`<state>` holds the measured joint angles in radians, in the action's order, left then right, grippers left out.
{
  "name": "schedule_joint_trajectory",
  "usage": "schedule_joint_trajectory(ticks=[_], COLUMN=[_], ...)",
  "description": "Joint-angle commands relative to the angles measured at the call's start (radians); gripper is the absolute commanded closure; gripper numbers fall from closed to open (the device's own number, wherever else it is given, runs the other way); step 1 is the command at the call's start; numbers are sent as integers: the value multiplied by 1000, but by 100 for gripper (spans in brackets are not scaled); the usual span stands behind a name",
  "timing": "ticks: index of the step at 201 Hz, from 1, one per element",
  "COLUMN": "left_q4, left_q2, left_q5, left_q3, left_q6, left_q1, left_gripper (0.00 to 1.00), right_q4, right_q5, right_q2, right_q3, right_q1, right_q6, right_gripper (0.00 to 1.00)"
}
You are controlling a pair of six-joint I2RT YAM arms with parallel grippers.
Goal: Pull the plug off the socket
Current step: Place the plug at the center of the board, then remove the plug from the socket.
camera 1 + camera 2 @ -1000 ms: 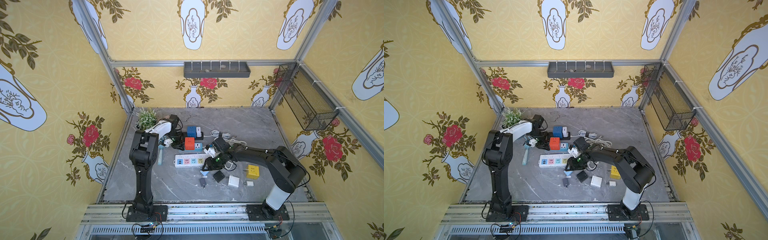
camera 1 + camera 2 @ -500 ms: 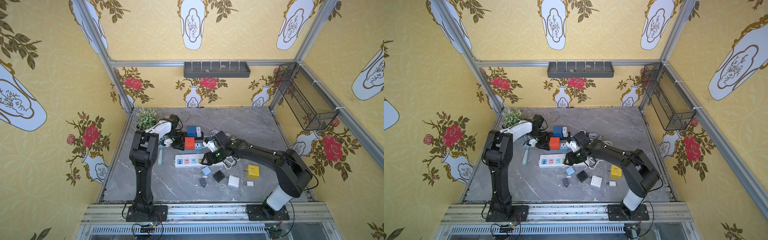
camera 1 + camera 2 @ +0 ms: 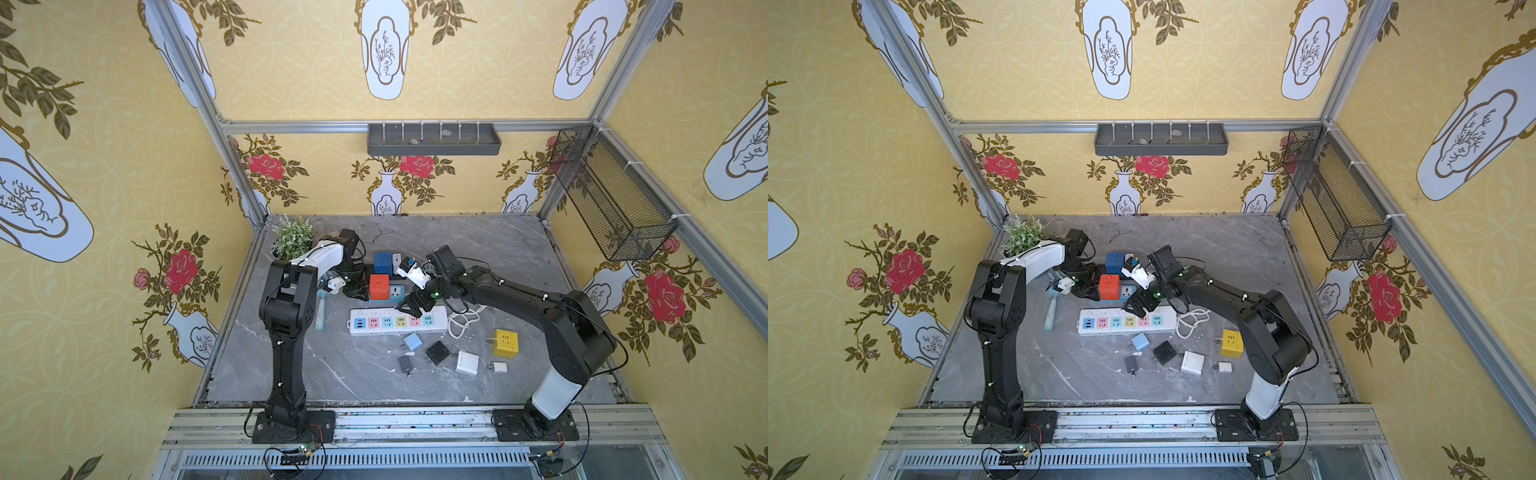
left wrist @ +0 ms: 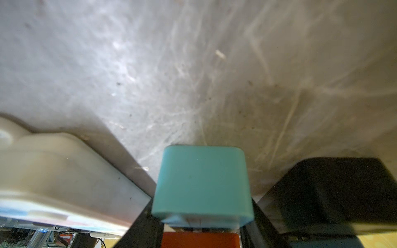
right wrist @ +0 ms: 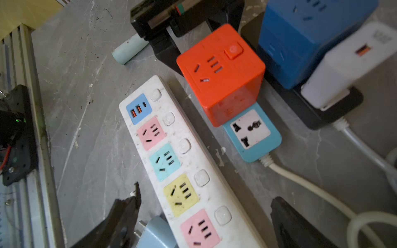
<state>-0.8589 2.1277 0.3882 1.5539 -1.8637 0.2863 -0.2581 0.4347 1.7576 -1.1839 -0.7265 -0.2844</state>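
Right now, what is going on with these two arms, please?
The left gripper has its jaws shut on the small blue socket strip, which carries an orange cube adapter. The right gripper hovers with open jaws over the white power strip, holding nothing. A light blue plug lies loose on the table beside that strip.

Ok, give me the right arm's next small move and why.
Probably shift the right end effector from above the white strip to the orange cube and straddle it: its jaws stand open and empty, the cube is plugged into the blue strip, which the left end effector grips.
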Motion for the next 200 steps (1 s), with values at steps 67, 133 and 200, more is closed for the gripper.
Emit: schedule_joint_trajectory(ticks=[67, 133, 200], left_q4=[-92, -95, -101], left_q2=[24, 29, 34], left_q5=[-104, -104, -104], left_q3=[5, 5, 10], left_q6=[17, 21, 28], left_q1=[-1, -1, -3], left_gripper=[100, 100, 100], right_q4=[72, 70, 47], right_q5=[54, 76, 116], right_q2=[213, 320, 388], right_q3=[-190, -294, -375], right_q1=[21, 14, -11], right_q6=[-282, -311, -336], right_gripper=[6, 6, 6])
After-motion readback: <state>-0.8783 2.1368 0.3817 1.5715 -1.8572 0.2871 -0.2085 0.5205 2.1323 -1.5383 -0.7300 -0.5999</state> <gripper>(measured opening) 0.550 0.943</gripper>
